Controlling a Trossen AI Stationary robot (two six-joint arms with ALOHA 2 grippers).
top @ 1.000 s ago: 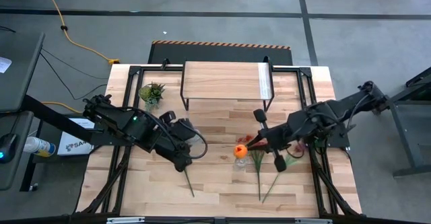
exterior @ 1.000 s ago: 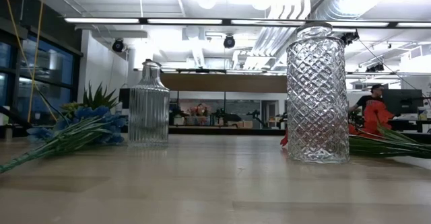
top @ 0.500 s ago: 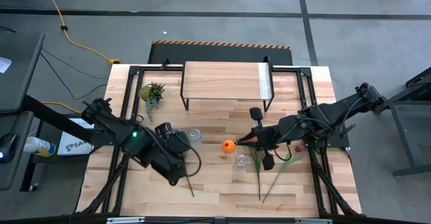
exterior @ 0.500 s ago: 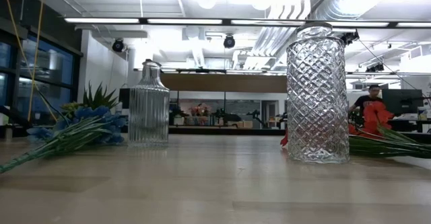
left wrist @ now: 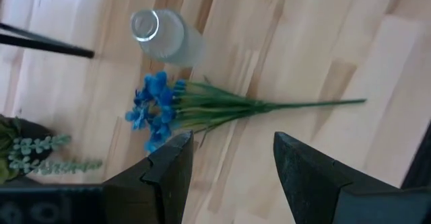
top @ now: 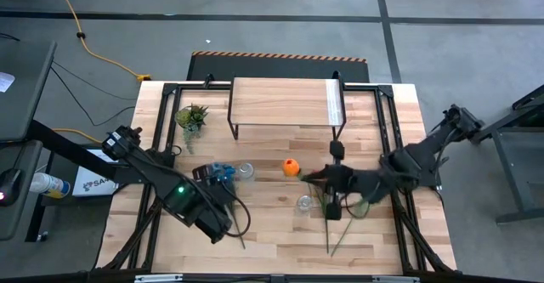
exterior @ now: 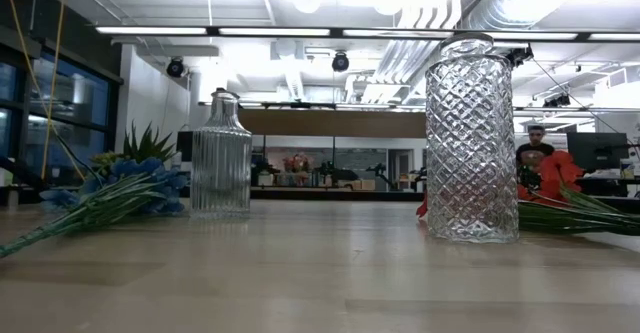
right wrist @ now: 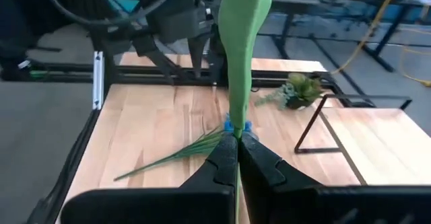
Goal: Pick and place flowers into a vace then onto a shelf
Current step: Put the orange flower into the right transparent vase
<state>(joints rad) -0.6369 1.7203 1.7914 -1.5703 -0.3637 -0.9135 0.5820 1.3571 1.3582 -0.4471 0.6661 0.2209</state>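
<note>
- In the right wrist view the right gripper (right wrist: 232, 158) has its fingers pressed together on the green stem of the orange tulip (top: 291, 166); the flower head is cut off at the edge of that picture.
- From above, the tulip head is held over the table in front of the shelf (top: 285, 101), near the two glass vases.
- The left gripper (left wrist: 229, 163) has its fingers apart and holds nothing. It hangs over the blue cluster (left wrist: 153, 107), which lies flat on the table beside the ribbed vase (left wrist: 160, 33).
- Two vases are visible: the ribbed one and a diamond-pattern vase (exterior: 471, 138).
- The red cluster (exterior: 553, 176) lies behind the diamond-pattern vase, partly hidden.
- I cannot make out the dark pink bud.
</note>
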